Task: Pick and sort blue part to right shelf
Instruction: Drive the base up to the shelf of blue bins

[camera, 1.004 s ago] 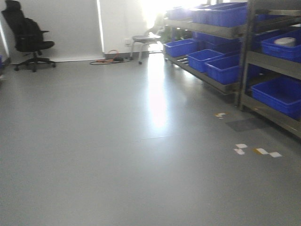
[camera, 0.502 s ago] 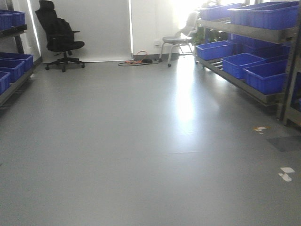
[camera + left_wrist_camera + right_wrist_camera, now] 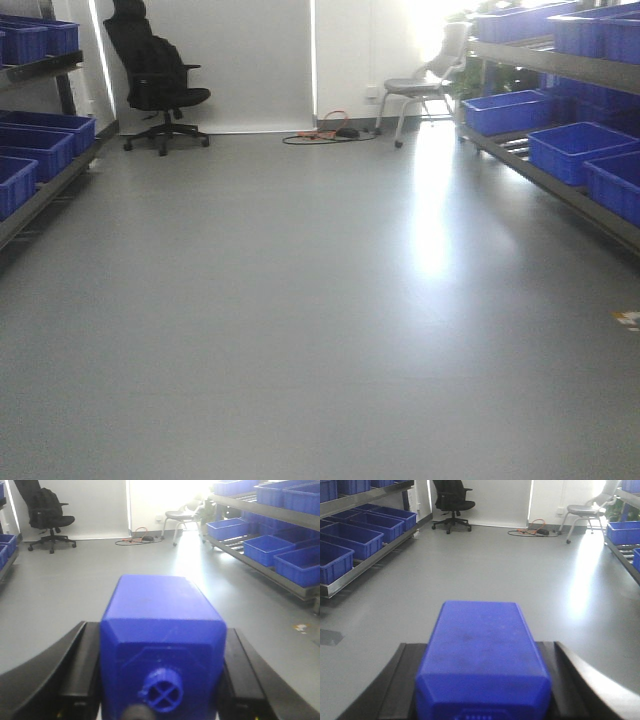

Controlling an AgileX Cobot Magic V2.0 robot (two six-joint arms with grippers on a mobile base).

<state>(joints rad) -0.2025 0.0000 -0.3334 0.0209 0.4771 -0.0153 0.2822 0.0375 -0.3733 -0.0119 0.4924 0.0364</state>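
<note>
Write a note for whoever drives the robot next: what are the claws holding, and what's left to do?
The left claw is shut on the first blue part.
The right claw is shut on the second blue part.
Done: both parts are picked up and held above the open floor.
Left: neither is on the right shelf yet. Drive over and set them down, probably in one of its blue bins.
</note>
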